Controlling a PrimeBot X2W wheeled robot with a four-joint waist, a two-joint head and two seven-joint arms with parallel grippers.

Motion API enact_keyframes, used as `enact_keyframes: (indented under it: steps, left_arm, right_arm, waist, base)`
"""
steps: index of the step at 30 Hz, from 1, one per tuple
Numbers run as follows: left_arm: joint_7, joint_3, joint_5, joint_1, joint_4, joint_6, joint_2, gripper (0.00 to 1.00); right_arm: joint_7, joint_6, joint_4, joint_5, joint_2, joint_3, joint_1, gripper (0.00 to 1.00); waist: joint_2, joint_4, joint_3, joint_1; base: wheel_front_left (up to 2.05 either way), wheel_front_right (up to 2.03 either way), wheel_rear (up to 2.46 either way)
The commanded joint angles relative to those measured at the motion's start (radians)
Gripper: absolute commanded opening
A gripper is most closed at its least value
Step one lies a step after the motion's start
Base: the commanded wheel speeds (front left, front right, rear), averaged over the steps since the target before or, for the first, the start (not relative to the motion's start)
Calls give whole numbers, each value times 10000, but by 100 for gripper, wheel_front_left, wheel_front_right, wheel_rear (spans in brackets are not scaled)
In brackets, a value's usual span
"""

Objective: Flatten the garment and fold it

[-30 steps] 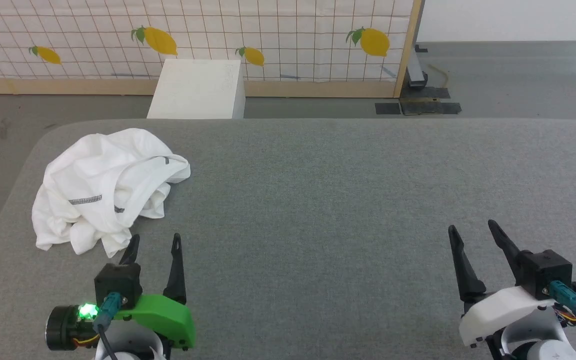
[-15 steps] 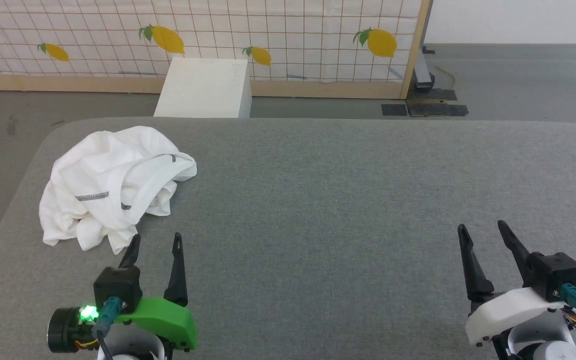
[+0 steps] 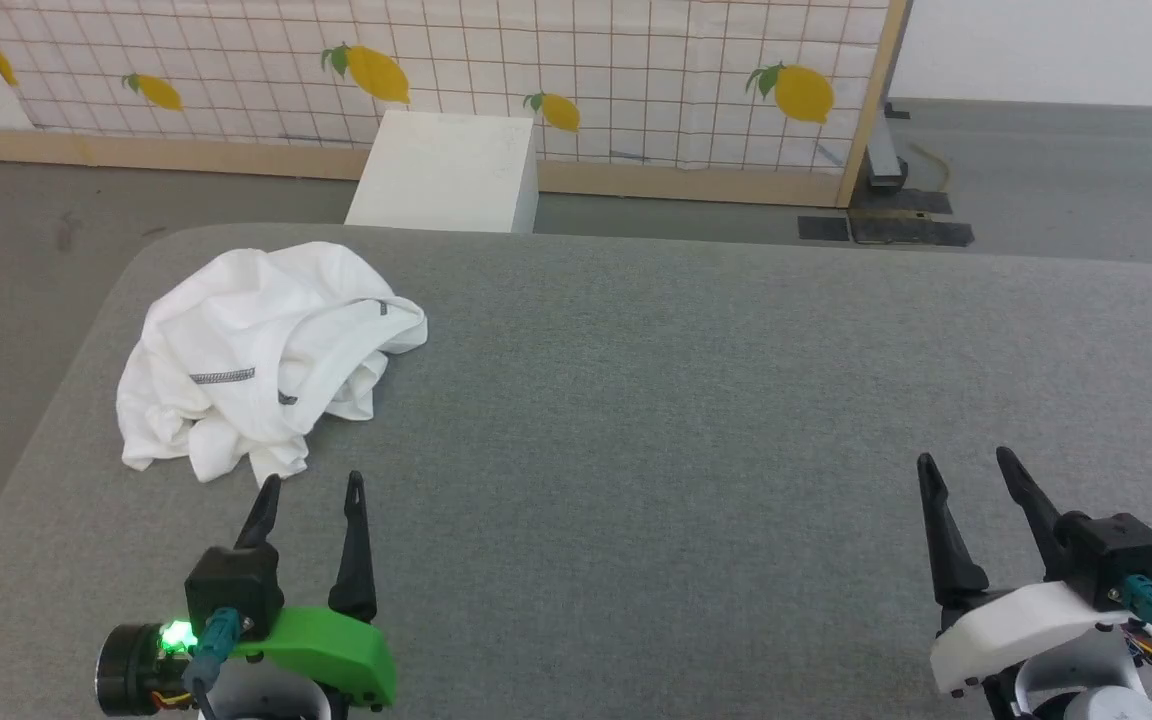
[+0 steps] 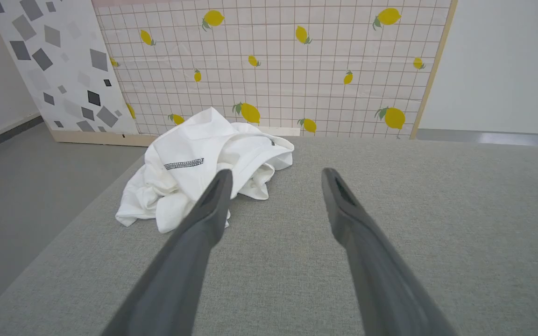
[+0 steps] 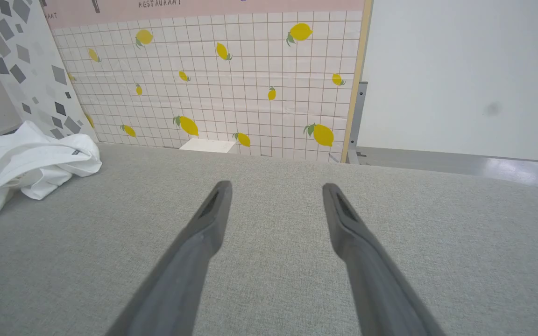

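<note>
Head view: the shirt is a crumpled white heap on the far left part of the grey table, near its back corner. The left gripper sits just short of the heap's near edge, fingers spread and holding nothing. The right gripper is way off on the other side, also spread and empty. A white box stands on the floor behind the table.

Left wrist view: the shirt is just past the left finger, which overlaps its near edge, with a dark stitched hem on top.

Right wrist view: bare table between the parted fingers, shirt at the far left edge.
</note>
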Motion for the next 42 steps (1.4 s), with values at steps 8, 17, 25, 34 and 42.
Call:
enact_keyframes:
  steps: [8, 17, 25, 34, 42]
  left_arm:
    - [-260, -30, -243, 249, -111, 96, -22, 100]
    - [-442, -52, -369, 367, -140, 138, -26, 100]
    - [-606, -88, -485, 516, -179, 206, -29, 100]
    - [-793, -65, -609, 666, -184, 219, -33, 100]
    - [-957, -94, -710, 801, -200, 253, -36, 100]
  right_arm:
    - [-267, -7, 203, 176, 6, -36, 79, 100]
    - [-450, -8, 359, 288, 7, -30, 101, 100]
    - [-615, -9, 552, 396, 8, 23, 158, 100]
    - [-802, -11, 759, 539, 9, 56, 211, 100]
    - [-966, -12, 939, 683, 10, 25, 236, 100]
  waist:
    - [0, 486, -22, -1]
    - [0, 989, -49, -1]
    - [0, 1476, -145, -1]
    - [0, 1996, -227, -1]
    - [0, 2378, -290, -1]
  base:
    - [0, 0, 0]
    - [0, 0, 0]
    - [0, 0, 0]
    - [0, 0, 0]
    - [0, 0, 0]
